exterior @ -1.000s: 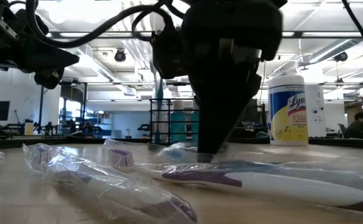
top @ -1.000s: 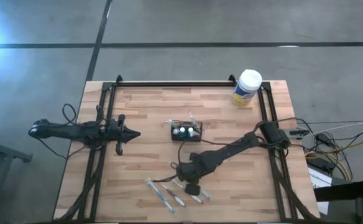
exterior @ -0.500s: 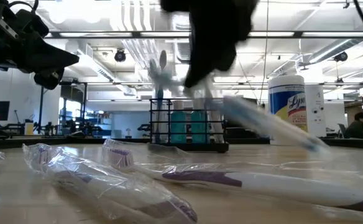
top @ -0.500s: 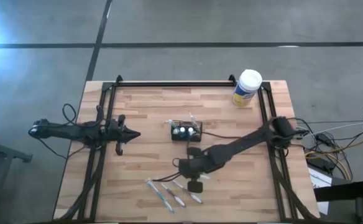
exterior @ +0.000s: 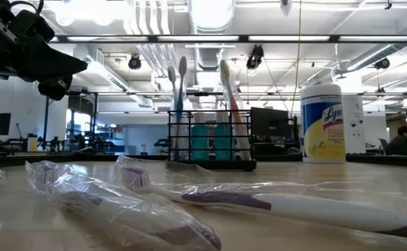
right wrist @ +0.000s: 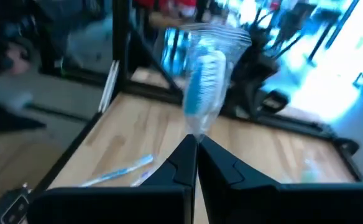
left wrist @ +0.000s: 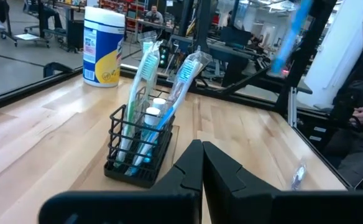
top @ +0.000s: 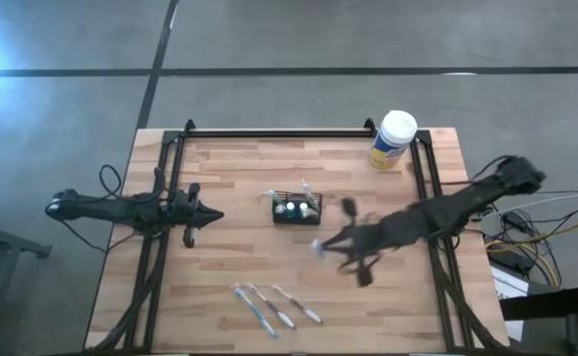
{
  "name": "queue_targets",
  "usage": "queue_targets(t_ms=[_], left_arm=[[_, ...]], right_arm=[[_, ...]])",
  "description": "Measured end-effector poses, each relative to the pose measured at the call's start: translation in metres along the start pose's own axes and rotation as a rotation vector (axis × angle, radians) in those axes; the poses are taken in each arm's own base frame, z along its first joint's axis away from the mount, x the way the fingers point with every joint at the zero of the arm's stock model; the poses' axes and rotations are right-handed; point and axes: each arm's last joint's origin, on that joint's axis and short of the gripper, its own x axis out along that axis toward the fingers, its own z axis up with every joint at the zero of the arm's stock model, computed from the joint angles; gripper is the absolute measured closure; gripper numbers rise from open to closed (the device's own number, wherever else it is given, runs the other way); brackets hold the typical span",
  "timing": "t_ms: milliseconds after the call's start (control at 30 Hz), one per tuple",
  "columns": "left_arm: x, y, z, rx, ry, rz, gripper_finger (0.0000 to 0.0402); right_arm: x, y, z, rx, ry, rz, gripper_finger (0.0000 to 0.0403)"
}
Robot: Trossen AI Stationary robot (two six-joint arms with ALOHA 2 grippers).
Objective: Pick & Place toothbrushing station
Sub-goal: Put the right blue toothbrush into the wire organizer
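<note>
blue toothbrush now lifted in right gripper, off table.

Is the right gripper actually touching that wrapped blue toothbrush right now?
Touching. In the right wrist view, the right gripper has its fingers closed on the neck of the wrapped blue toothbrush, which stands up from between them.

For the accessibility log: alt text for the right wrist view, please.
The right gripper, shut on a wrapped blue toothbrush, holds it upright above the wooden table. More toothbrushes lie on the table beyond.
</note>
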Motion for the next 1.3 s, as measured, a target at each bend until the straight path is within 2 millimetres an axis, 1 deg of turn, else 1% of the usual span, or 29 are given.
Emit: queue_targets(t_ms=[133,233,367,500,600,733,1000,1200,1300], left_arm=[[0.0,0.0,0.0,0.0,0.0,0.0,0.0396],[0.0,0.0,0.0,0.0,0.0,0.001,0.0396],[0.0,0.0,0.0,0.001,0.0,0.002,0.0396],[0.0,0.0,0.0,0.001,-0.003,0.008,0.0396],[0.0,0.0,0.0,0.007,-0.004,0.009,0.0396],[0.0,0.0,0.001,0.007,-0.012,0.009,0.0396],[0.0,0.0,0.001,0.006,-0.019,0.009,0.0396],[0.0,0.0,0.002,0.029,-0.021,0.009,0.0396],[0.0,0.0,0.002,0.032,-0.021,0.008,0.0396]], right_arm=[[-0.042,-0.013,-0.028,0.028,-0.113,-0.027,0.0394],[-0.067,-0.02,-0.054,0.059,-0.181,-0.084,0.0394],[-0.088,-0.025,-0.09,0.087,-0.257,-0.101,0.0394],[-0.105,-0.029,-0.121,0.116,-0.339,-0.116,0.0394],[-0.114,-0.032,-0.142,0.138,-0.372,-0.163,0.0394],[-0.124,-0.034,-0.161,0.154,-0.415,-0.186,0.0394],[-0.139,-0.037,-0.183,0.14,-0.518,-0.205,0.0394],[-0.139,-0.037,-0.202,0.152,-0.549,-0.207,0.0394],[-0.14,-0.036,-0.206,0.163,-0.557,-0.205,0.0394]])
